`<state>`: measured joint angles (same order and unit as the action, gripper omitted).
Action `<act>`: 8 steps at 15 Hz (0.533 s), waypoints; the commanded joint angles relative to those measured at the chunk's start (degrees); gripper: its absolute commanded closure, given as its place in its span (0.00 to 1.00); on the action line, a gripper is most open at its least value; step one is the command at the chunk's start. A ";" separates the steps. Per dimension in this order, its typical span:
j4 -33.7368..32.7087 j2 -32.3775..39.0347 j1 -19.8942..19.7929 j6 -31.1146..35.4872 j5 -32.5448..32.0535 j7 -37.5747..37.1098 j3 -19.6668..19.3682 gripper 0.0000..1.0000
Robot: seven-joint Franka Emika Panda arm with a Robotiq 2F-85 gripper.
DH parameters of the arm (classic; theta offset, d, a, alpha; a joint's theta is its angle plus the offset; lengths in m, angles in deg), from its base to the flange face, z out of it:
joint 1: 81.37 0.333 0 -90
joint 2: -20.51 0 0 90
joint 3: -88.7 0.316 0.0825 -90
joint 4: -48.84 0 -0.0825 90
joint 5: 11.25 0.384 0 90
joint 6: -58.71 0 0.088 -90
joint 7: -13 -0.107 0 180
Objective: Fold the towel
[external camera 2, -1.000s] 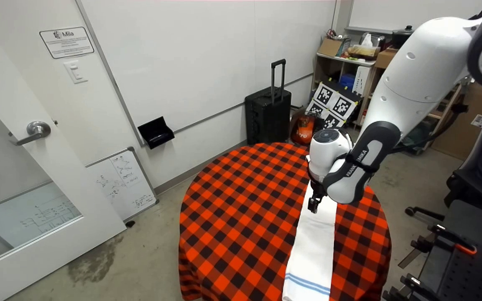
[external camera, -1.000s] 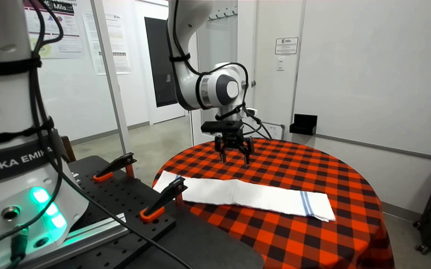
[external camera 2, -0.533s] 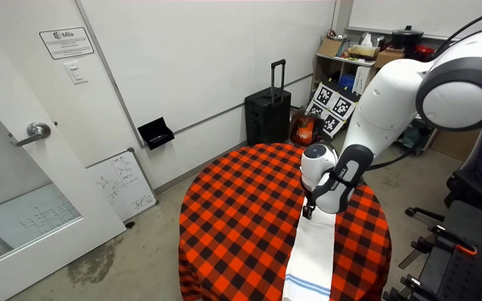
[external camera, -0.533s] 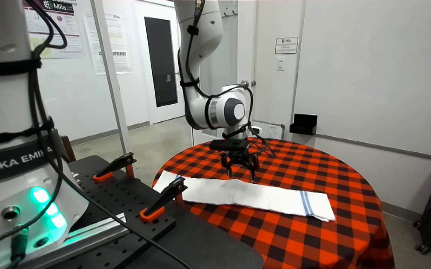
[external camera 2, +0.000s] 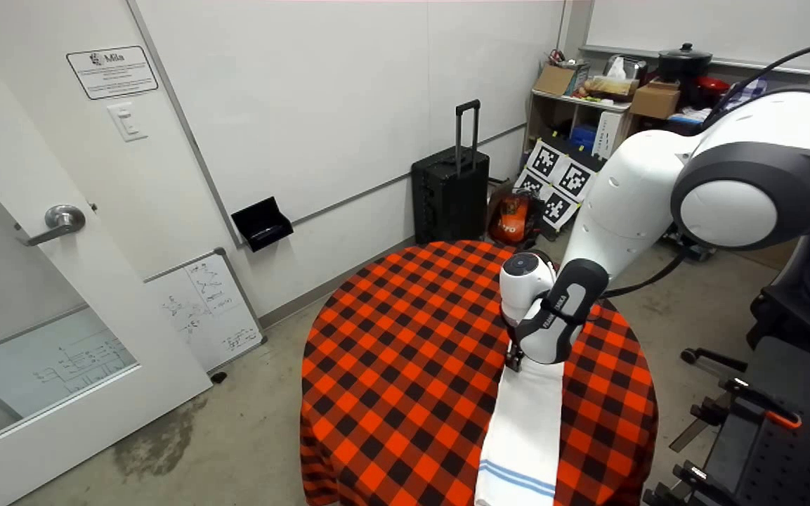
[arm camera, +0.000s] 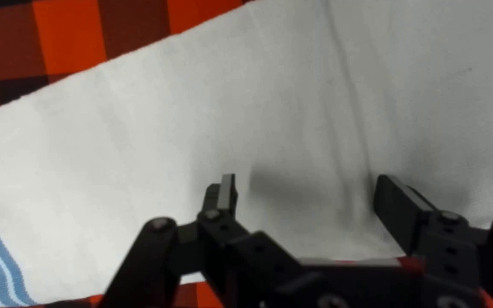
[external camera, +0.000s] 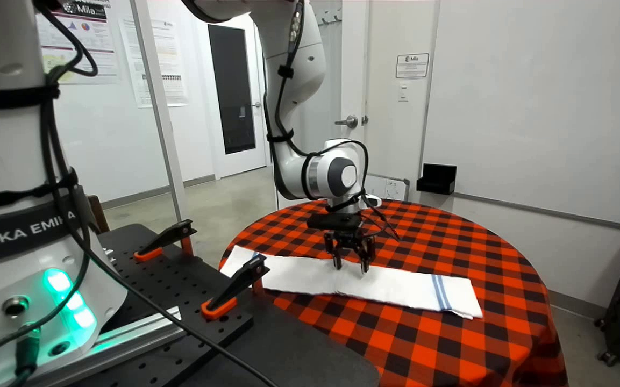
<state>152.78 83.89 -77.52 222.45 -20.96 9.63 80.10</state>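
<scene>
The white towel [external camera: 396, 286] lies stretched out long and flat on the table, with blue stripes near its ends. It also shows in an exterior view [external camera 2: 525, 429], where the arm covers its far part. In the wrist view the towel [arm camera: 143, 128] fills most of the picture, with a crease across it. My gripper [external camera: 351, 269] is open and pointing down over the towel's middle, near its far long edge. In the wrist view the gripper [arm camera: 306, 176] has its fingers wide apart with nothing between them, the right one beside the crease. I cannot tell whether the fingertips touch the cloth.
A red-and-black checked tablecloth [external camera: 412, 344] covers the round table. Black clamps [external camera: 240, 285] with orange parts stand on the robot's dark base [external camera: 299, 344] near the towel's end. A black suitcase [external camera 2: 450, 197] stands behind the table.
My gripper has moved down from above the table to just over the towel, shifting slightly right in an exterior view. It has begun to close. The towel has not moved.
</scene>
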 commanded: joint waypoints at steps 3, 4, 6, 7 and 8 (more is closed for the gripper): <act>-4.76 2.86 -0.04 -2.65 0.92 0.70 -0.22 0.66; -5.18 3.14 0.02 -2.87 0.89 0.63 -0.29 0.72; -5.53 3.11 0.07 -3.57 0.88 0.55 -0.26 0.88; -5.62 3.06 0.04 -3.89 0.86 0.57 -0.21 0.96; -5.77 3.05 -0.01 -4.23 0.81 0.63 -0.19 0.99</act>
<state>149.54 85.45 -77.49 219.79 -20.79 9.65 80.11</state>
